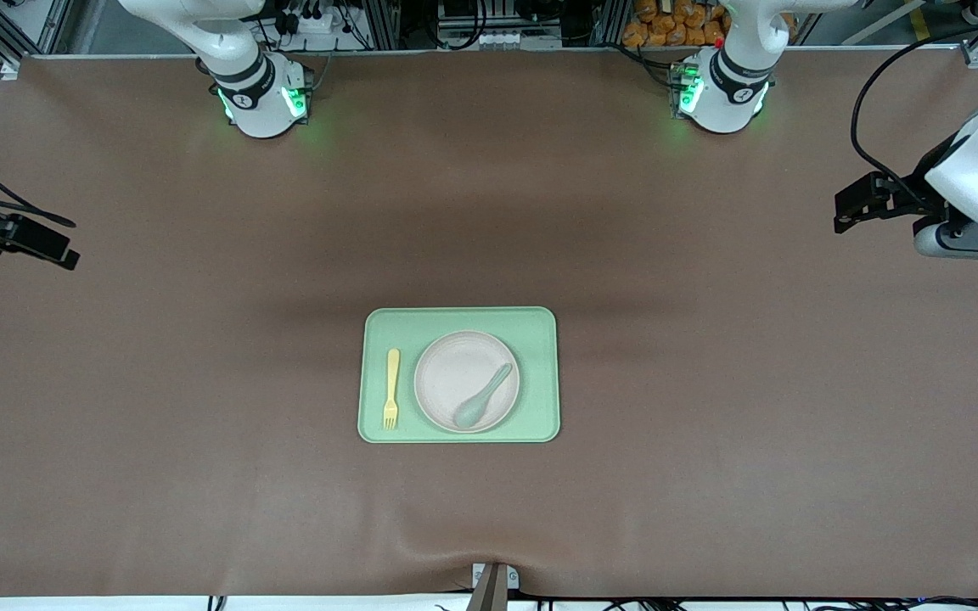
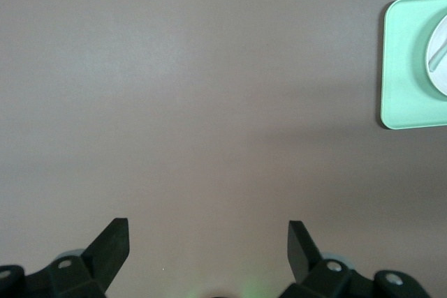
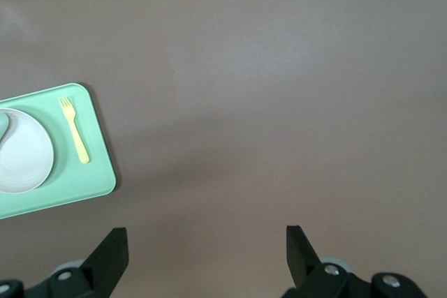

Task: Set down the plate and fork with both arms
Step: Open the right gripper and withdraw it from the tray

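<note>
The cream-white plate lies on a pale green tray at the table's middle, with a pale green spoon resting on it. The pale yellow fork lies on the tray beside the plate, toward the right arm's end. My left gripper is open and empty over bare table at the left arm's end; its wrist view shows the tray's corner and the plate's edge. My right gripper is open and empty over bare table at the right arm's end; its wrist view shows the tray, plate and fork.
The brown table cover spreads all round the tray. The two arm bases stand along the edge farthest from the front camera. A small bracket sits at the edge nearest the front camera.
</note>
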